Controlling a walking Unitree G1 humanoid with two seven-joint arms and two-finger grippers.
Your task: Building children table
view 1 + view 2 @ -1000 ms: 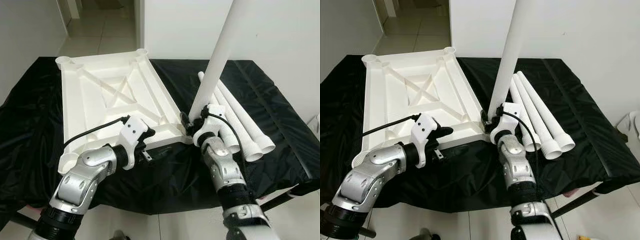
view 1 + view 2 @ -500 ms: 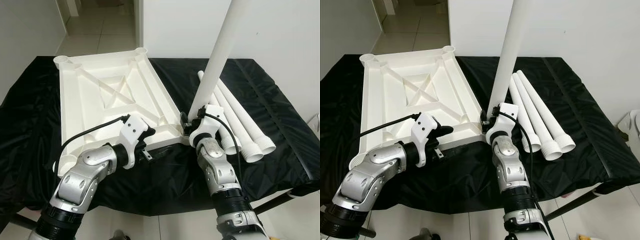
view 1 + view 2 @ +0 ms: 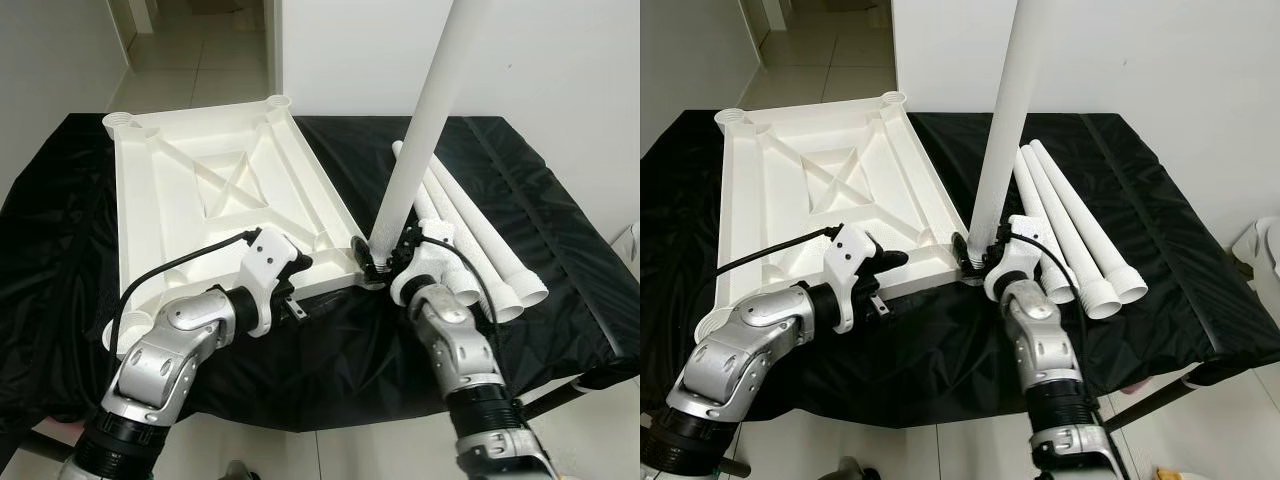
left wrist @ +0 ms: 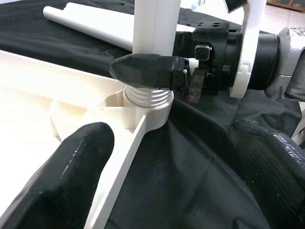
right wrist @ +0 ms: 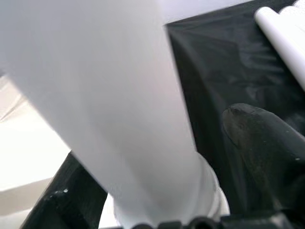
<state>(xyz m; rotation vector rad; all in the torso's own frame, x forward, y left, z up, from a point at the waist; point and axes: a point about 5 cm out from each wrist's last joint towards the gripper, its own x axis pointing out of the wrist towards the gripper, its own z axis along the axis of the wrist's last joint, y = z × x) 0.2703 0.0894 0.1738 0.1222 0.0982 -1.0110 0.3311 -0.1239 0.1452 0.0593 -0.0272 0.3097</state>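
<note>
- White tabletop [image 3: 210,210] lies underside-up on the black-draped work table [image 3: 560,230], toward its left half; corner sockets face up.
- Right gripper [image 3: 385,262] is open around the upright leg [image 3: 425,130] just above its threaded end. In the left wrist view one black finger [image 4: 147,70] wraps the tube right over the thread.
- Leg's threaded end [image 4: 148,97] sits in the near-right corner socket [image 4: 138,112]. Several ridges are exposed, so I judge it only partly screwed in.
- Left gripper [image 3: 292,285] rests at the tabletop's near edge, beside that socket. Fingers are spread apart with nothing between them; looks like bracing, not gripping.
- Three spare legs [image 3: 1080,240] lie side by side on the cloth, just right of the upright one.
- To do it well: keep the leg plumb over the socket so the thread doesn't cross, and turn it in short twists with a regrip each time.
- Left gripper should press the tabletop down so it doesn't spin or slide on the slick cloth.
- Risk, by my reading: the tall leg gives leverage, so any tilt could bind the thread.
</note>
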